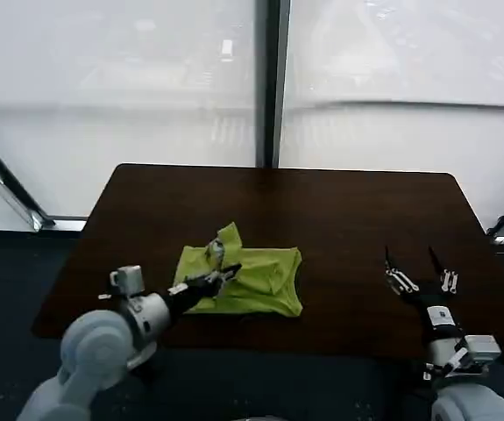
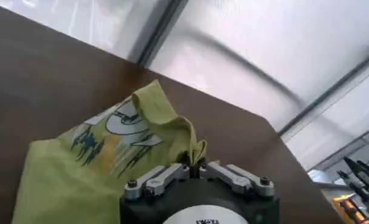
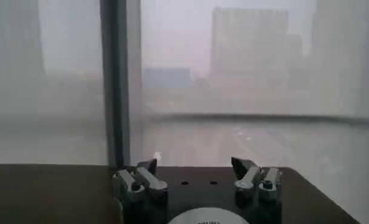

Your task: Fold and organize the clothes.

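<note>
T-shirt (image 1: 252,279) bunched, graphic (image 2: 114,137) partly hidden

The lime-green short-sleeved T-shirt (image 1: 250,279) lies crumpled on the dark brown wooden table (image 1: 339,219), left of the table's middle and nearer its front edge than its rear edge, with one peak of fabric raised at the shirt's rear left. The left gripper (image 1: 225,274) sits over the shirt's left part, its fingers closed on a fold of the cloth. The right gripper (image 1: 419,272) stands well to the right of the shirt, above the table's front right part, its fingers spread and apart from the cloth.
</note>
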Robot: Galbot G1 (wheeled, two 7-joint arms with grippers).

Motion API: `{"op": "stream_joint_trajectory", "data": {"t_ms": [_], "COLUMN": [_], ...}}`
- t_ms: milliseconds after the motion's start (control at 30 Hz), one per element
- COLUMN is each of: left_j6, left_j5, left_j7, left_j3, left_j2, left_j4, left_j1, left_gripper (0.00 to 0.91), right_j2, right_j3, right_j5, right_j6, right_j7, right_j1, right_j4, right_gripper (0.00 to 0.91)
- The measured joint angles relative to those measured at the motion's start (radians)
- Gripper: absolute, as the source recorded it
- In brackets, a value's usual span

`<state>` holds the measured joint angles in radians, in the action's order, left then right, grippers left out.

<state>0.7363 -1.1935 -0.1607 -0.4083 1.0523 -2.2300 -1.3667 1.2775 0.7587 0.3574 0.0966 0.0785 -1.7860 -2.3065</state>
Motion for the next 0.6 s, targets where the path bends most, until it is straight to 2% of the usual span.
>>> {"op": "stream_joint_trajectory", "data": {"t_ms": [600], "left_j6": [0.0], "left_j5": [0.044], "left_j7": [-0.025], "left_j3": [0.129], "left_j2": [0.073], "left_j4": [0.012], "left_j1": [0.064], "left_gripper": [0.0], "right_j2": [0.017], "right_j3": [-0.008], "right_j5": [-0.017], "right_j6": [0.001], "right_j7": [0.001], "right_j1": [0.002], "right_j4": [0.013], "right_gripper": [0.878]}}
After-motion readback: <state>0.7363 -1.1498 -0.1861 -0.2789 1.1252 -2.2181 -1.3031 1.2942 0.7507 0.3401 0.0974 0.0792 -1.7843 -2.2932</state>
